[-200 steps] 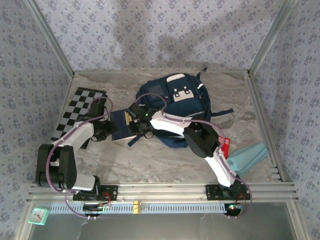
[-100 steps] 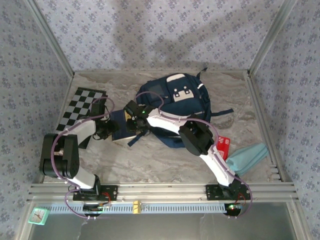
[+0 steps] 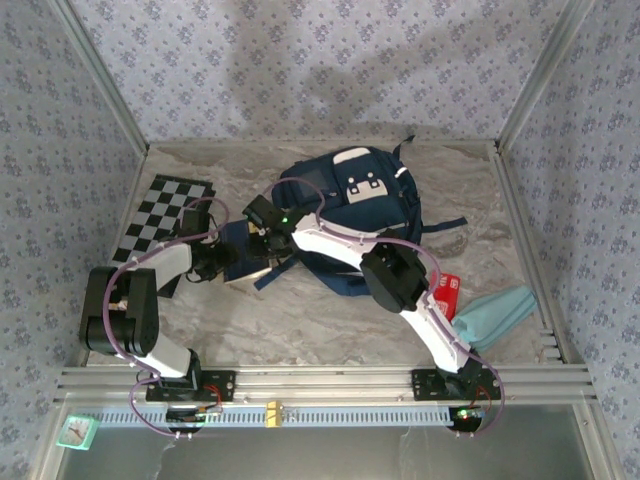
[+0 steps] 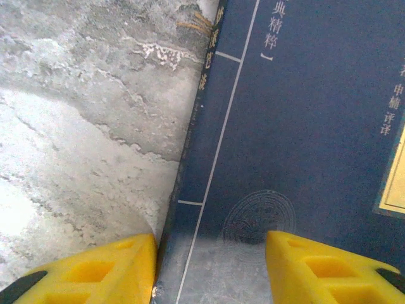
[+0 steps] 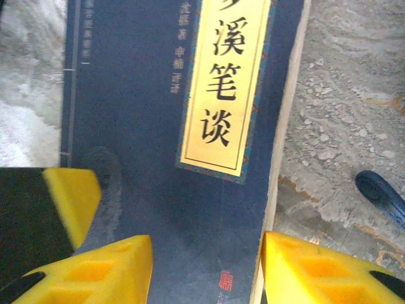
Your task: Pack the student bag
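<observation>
The student bag (image 3: 352, 205), navy with white patches, lies flat at the back centre of the table. Left of it lies a navy book (image 3: 243, 266) with a gold title label (image 5: 223, 88), flat on the marble. My left gripper (image 3: 220, 263) is at the book's spine corner, open. One yellow finger (image 4: 107, 272) is off the spine over the table and the other over the cover (image 4: 304, 126). My right gripper (image 3: 263, 238) hovers over the book's other end, open (image 5: 207, 244), one finger on the cover and one past the page edge.
A checkered mat (image 3: 160, 212) lies at the left. A red pack (image 3: 448, 292) and a teal pouch (image 3: 497, 311) sit at the right by the right arm. A dark bag strap (image 5: 381, 193) lies on the marble beside the book.
My right gripper has slid left and a little away from me over the book. The left arm's elbow has swung in. The book has barely shifted.
</observation>
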You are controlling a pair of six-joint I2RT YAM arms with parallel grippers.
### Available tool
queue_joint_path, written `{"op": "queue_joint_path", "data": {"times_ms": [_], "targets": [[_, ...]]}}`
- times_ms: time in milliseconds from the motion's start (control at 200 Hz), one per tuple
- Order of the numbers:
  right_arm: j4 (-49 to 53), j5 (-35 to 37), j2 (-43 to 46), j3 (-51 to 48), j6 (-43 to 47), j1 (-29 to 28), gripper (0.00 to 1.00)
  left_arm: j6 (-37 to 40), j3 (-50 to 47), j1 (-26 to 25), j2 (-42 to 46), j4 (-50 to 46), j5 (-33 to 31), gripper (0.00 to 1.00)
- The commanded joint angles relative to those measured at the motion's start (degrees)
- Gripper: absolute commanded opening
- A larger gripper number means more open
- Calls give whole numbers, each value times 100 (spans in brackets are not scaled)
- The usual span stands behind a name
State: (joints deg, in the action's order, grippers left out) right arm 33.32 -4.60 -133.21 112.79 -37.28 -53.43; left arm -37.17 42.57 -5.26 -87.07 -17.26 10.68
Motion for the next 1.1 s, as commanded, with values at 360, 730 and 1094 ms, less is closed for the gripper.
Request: {"op": "queue_joint_path", "data": {"times_ms": [360,730,1094], "targets": [[-554,-1210,637,-495,-479,152,45,-19,-192,-49,54,30,3,49],[85,-282,125,-430,-455,298,50,-24,-152,-126,116,-32,-40,49],[7,-699,-416,-56,-452,237,51,-112,-152,-292,118,7,34,49]]}}
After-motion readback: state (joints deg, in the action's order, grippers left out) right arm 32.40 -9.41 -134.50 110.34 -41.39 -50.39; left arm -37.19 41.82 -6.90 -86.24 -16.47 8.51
